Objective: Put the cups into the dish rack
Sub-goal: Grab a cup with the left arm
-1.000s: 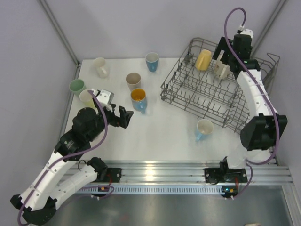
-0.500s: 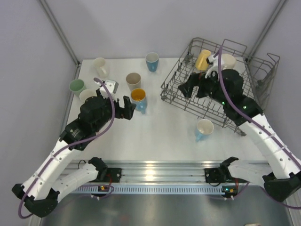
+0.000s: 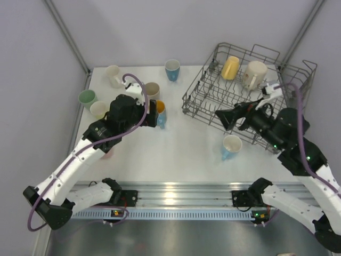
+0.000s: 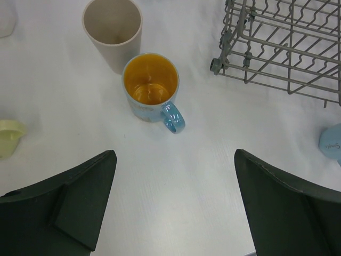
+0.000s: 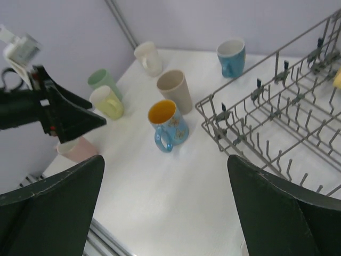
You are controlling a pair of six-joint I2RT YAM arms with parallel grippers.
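Cups are small and pastel. In the dish rack [image 3: 216, 93], a grey wire basket with tines sitting skewed at the far right, I see a yellow cup [image 3: 230, 68] and a cream mug [image 3: 255, 74] lying at its far end.

The rest are loose on the table [image 3: 181, 154]. The blue mug with orange inside [image 4: 151, 88] stands upright with its handle toward my left gripper [image 4: 173, 154]. The beige tumbler [image 4: 113, 29] is right behind it; I can't tell if they touch. A light blue mug [image 3: 231, 145] sits just off the rack's near edge.

The left gripper's jaws are spread wide and hold nothing, hovering near the orange-lined mug. The right gripper [image 3: 225, 114] is also wide apart and empty, over the rack's near-left side.

There is bare tabletop between mug and rack corner, and more toward the near edge. The mint cup [image 3: 87, 97] and pale yellow cup [image 3: 98, 109] crowd the left edge.
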